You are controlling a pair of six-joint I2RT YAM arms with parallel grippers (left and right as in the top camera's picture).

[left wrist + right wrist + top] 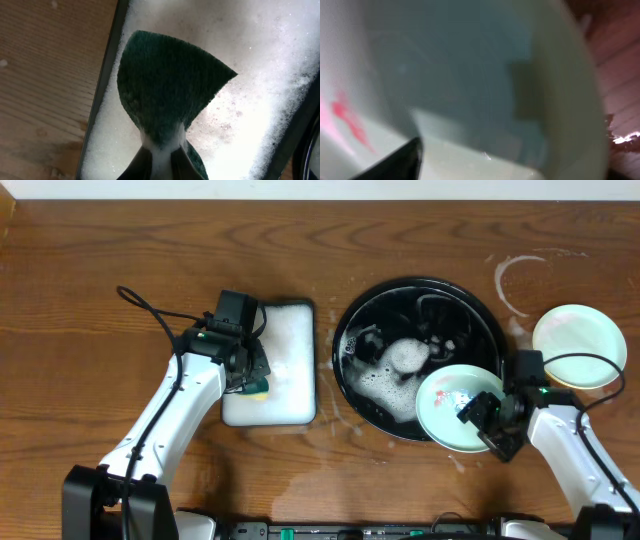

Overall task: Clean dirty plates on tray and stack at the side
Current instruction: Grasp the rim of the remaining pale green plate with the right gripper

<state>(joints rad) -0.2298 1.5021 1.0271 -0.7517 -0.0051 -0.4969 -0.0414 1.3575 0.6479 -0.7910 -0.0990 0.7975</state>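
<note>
over the table [100, 260], from above, the left gripper [248, 372] is hanging above the white foam tray [290, 320], clenched on a sponge [259, 388]. the black tray [350, 330] is sitting to its right, holding a patch of suds [400, 360]. a smeared plate [450, 405] is lying across the tray's near right rim with the right gripper [490, 420] at its edge. a second plate [578, 345] is resting on the wood just beside that arm, near a water ring [520, 280]. i am not seeing a third plate; the suds may be hiding it.

from the left wrist, the green face of the sponge is fanning out from the pinched fingers over the white lather.

from the right wrist, everything is blurring: the pale plate is filling the view, a red smear [350, 120] is showing at the left, and one dark finger [395, 160] is poking in below. these jaws are still wide apart and closing, not yet gripping the rim.

to my eye the wet rim is risking a slip, tipping the plate off the tray edge. the arm's swing could also be knocking the plate beside it.
</note>
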